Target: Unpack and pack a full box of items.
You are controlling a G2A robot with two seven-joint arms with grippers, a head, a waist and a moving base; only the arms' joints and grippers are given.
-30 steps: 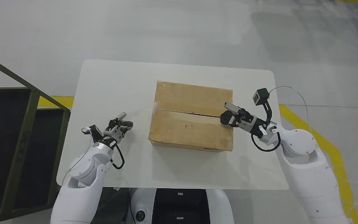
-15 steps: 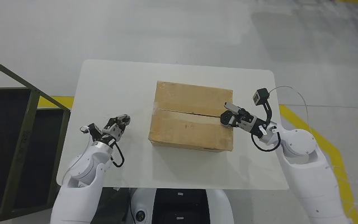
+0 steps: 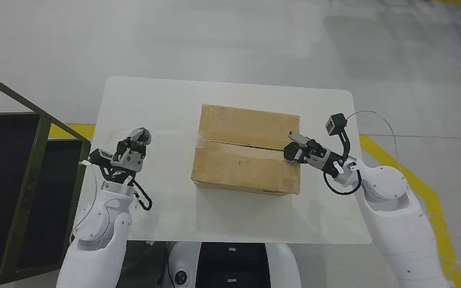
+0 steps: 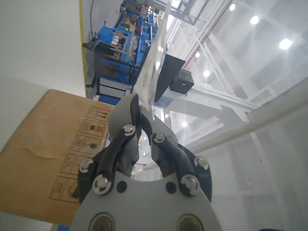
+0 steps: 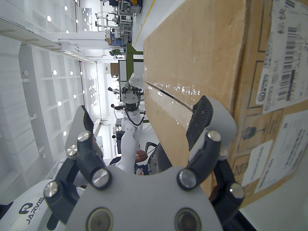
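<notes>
the left claw is left of the box, pinched tight on a strip of clear tape, likely to peel it away so the flaps can open. that arm is bent, with the claw tipped up. the box sits in the middle of the desk, flaps shut. the right claw rests at the box's right end, spread open, probably to stop it sliding; that arm reaches in low and flat.

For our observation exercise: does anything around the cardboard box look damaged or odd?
Yes: the box has a torn patch of paper on its side, and the left gripper pinches a clear tape strip.
</notes>
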